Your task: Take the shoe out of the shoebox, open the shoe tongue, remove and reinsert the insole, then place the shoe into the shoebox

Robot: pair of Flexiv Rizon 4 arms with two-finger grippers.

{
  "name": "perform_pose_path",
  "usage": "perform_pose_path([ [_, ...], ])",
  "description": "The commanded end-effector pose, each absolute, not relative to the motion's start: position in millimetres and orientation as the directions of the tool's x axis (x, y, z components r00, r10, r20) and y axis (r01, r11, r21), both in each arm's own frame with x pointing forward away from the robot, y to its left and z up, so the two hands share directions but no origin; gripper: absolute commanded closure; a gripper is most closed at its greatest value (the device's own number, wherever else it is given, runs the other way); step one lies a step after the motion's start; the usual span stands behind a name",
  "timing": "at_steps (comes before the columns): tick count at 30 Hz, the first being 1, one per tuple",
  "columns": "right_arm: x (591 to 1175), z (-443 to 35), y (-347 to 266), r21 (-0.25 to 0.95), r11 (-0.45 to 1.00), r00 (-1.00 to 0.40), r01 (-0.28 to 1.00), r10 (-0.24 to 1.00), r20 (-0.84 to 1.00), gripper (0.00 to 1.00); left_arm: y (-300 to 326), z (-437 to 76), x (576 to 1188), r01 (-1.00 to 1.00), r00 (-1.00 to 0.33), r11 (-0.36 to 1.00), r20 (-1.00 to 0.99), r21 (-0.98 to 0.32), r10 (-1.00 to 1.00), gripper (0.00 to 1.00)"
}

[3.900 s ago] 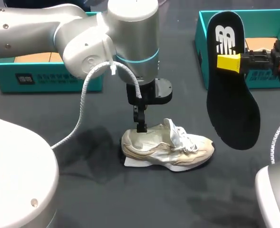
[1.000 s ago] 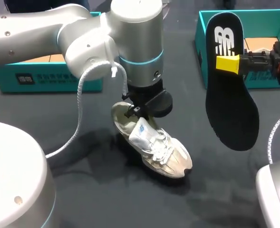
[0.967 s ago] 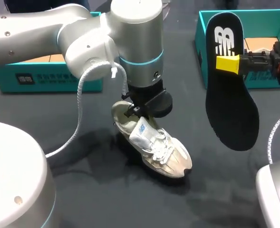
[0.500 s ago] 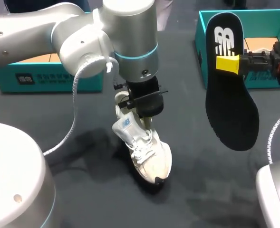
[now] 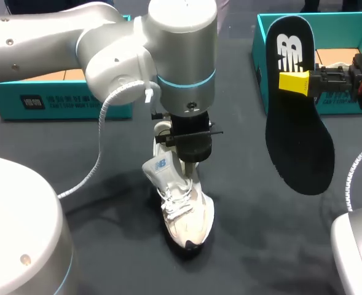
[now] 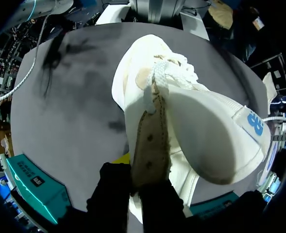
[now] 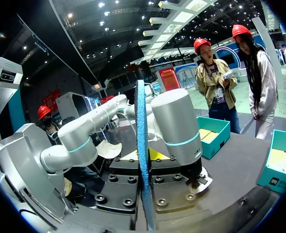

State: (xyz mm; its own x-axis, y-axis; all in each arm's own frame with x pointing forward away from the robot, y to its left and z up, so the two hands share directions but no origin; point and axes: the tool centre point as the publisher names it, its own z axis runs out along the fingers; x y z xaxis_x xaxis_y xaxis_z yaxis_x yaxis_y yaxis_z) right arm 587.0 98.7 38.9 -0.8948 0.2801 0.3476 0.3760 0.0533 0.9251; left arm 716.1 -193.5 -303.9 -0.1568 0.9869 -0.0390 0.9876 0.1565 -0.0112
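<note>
A cream sneaker point(image 5: 184, 209) hangs tilted at the table's middle, heel raised and toe down toward the front edge. My left gripper point(image 5: 184, 161) is shut on the rim of its opening. In the left wrist view the black fingers point(image 6: 111, 191) pinch the brown eyelet strip of the sneaker point(image 6: 201, 126), with the tongue folded aside. At the right, my right gripper point(image 5: 296, 82) holds the black insole point(image 5: 300, 141) upright in the air, clear of the table. The right wrist view has the insole point(image 7: 142, 126) edge-on and blue between the right gripper point(image 7: 143, 167) fingers.
An open teal shoebox point(image 5: 259, 58) stands at the back right, behind the insole. Another teal box point(image 5: 64, 101) lies at the back left. Dark tabletop point(image 5: 260, 246) stretches between shoe and front edge. My arm bases fill both front corners.
My left wrist has turned and swung the shoe: its toe pointed right, then front-right, and now points toward the front edge. The right arm and insole have stayed still.
</note>
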Motion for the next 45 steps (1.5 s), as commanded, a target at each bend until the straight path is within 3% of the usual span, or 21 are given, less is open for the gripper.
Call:
perform_pose_path([
  [1,585.9,41.3,104.8,0.924,0.054,-0.893,0.378,0.286,0.348,1.0,-203.1,-315.2,718.1,0.991,-0.135,0.135,-0.021,-0.015,0.991,1.0],
  [45,585.9,41.3,104.8,0.924,0.054,-0.893,0.378,0.286,0.348,1.0,-229.9,-389.1,720.8,0.996,-0.019,0.025,0.079,-0.087,0.997,1.0],
])
